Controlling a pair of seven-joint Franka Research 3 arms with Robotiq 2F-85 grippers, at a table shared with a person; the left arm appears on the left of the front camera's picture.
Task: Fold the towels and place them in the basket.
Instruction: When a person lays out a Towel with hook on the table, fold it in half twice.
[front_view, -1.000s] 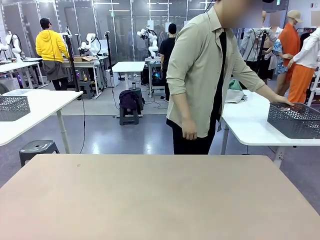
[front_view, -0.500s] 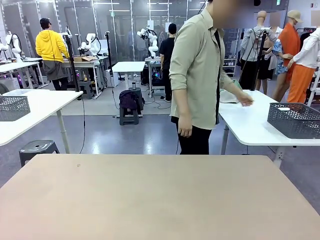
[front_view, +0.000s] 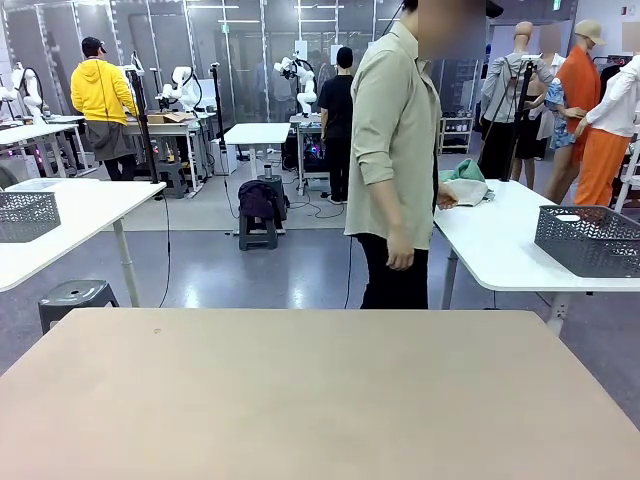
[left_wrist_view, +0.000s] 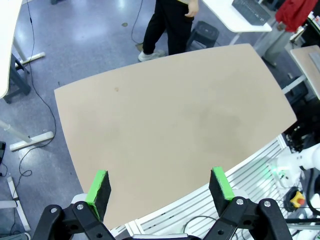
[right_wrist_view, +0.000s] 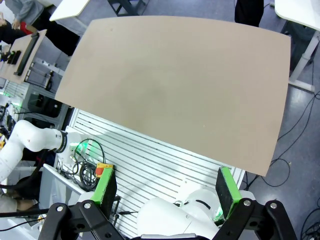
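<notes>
The left gripper (left_wrist_view: 159, 186) and right gripper (right_wrist_view: 166, 184) gape wide, empty. The mint green terry towel (front_view: 466, 170) and cream white terry towel (front_view: 469, 190) sit heaped at a white side table's (front_view: 500, 250) far edge, with the dark grey lattice plastic basket (front_view: 588, 240) at its right edge. Delivered bunched, they may fold crookedly.

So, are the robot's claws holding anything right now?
No. The left gripper and right gripper are both open and empty, above the table.
</notes>
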